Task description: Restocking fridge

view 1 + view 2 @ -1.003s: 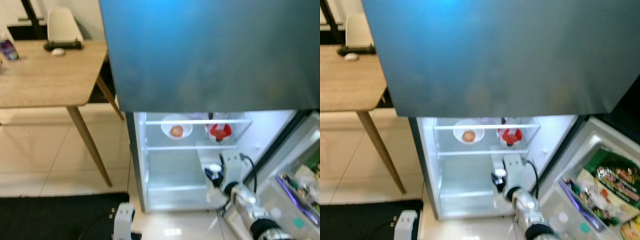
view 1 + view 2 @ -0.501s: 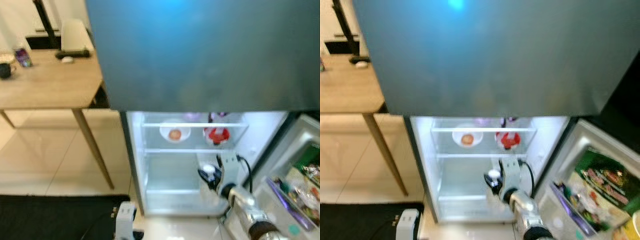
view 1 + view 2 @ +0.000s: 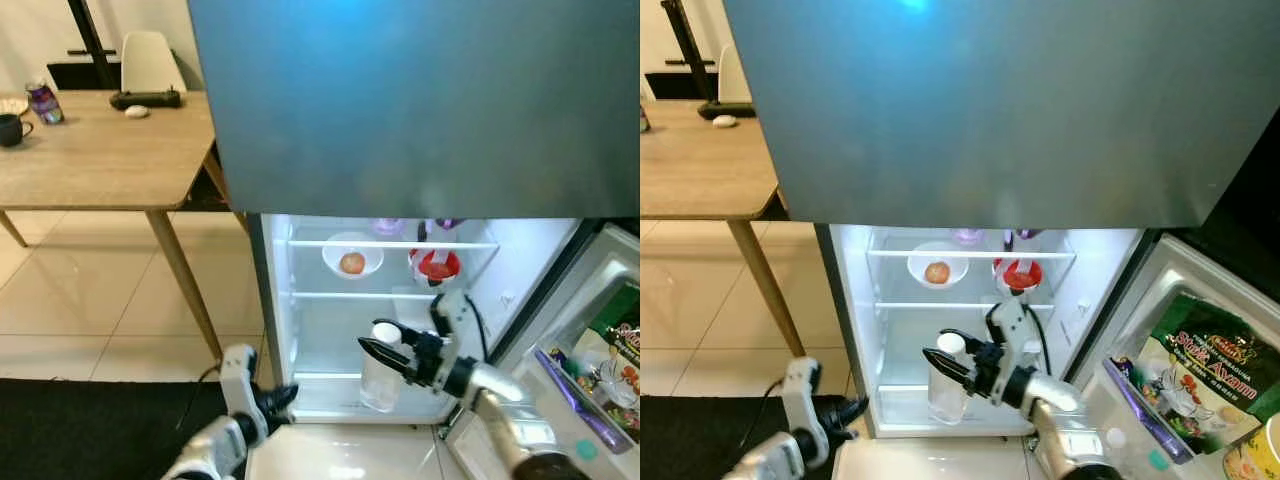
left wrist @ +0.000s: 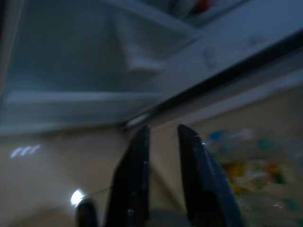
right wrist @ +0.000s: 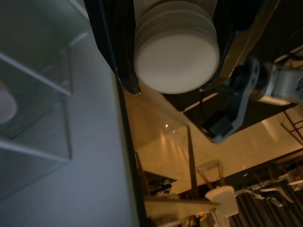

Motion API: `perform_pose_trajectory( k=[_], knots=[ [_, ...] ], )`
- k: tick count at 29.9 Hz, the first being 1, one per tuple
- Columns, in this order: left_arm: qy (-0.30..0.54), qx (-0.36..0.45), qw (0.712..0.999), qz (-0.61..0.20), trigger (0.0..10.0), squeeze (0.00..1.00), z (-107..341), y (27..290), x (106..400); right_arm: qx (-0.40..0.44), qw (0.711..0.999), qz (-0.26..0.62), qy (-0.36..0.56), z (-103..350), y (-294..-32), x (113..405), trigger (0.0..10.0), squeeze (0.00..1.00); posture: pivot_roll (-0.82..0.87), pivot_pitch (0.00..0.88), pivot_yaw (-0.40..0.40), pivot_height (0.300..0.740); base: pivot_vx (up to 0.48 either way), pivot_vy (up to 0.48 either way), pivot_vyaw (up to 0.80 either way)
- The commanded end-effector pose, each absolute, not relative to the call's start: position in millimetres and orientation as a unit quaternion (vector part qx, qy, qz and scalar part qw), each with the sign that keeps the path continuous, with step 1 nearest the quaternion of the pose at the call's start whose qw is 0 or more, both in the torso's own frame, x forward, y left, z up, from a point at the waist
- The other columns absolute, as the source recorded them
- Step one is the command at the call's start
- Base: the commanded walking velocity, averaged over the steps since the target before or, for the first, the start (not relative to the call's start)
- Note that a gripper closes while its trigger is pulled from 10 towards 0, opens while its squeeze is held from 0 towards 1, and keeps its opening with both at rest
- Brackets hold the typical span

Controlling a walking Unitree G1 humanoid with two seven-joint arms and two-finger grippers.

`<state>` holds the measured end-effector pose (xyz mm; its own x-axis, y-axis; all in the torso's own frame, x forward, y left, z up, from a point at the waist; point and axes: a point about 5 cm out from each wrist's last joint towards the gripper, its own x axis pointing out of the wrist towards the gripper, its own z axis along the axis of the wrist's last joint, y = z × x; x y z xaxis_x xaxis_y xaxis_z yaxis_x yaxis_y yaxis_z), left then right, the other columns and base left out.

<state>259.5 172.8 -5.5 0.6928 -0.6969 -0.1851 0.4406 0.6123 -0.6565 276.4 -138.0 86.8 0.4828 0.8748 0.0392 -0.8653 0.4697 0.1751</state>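
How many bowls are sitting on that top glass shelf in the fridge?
2: a white bowl holding a round orange fruit on the shelf's left, and a bowl with red contents on its right. Others may be hidden behind the fridge's upper door.

Fridge shelf (image 3: 395, 244): white bowl (image 3: 352, 255) with a round fruit; red item (image 3: 439, 264) at its 3 o'clock.
Counter (image 3: 100, 150): mug (image 3: 13, 129), can (image 3: 43, 100), white mouse (image 3: 137, 111).

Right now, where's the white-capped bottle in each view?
Left eye: white-capped bottle in the right end effector, fridge's bottom shelf.
Right eye: same, below the white bowl.
Right wrist: cap between the fingers.
Left wrist: can't make it out.
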Motion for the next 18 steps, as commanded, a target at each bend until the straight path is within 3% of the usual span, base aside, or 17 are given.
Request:
perform_pose_trajectory(
  k=[1,9,11,18],
  knots=[
    [0.196,-0.320,0.825,-0.423,10.0,1.00,8,176,258,0.096,0.841,0.532,0.002,103,-140,275,10.0,0.00,-0.07,0.000,-0.021,0.740,0.000,0.000,0.00],
    [0.172,-0.300,0.765,-0.543,10.0,1.00,32,191,253,0.089,0.828,0.554,0.000,112,-148,271,10.0,0.00,-0.07,0.000,-0.019,0.740,0.000,0.000,0.00],
    [0.177,-0.262,0.745,-0.588,10.0,1.00,43,195,252,0.080,0.819,0.567,0.006,113,-149,269,10.0,0.00,-0.06,0.000,-0.017,0.740,0.000,0.000,0.00],
    [0.172,-0.214,0.707,-0.652,10.0,1.00,68,185,252,0.077,0.794,0.603,0.006,129,-140,265,10.0,0.00,-0.06,0.000,-0.018,0.740,0.000,0.000,0.00]
  ],
)
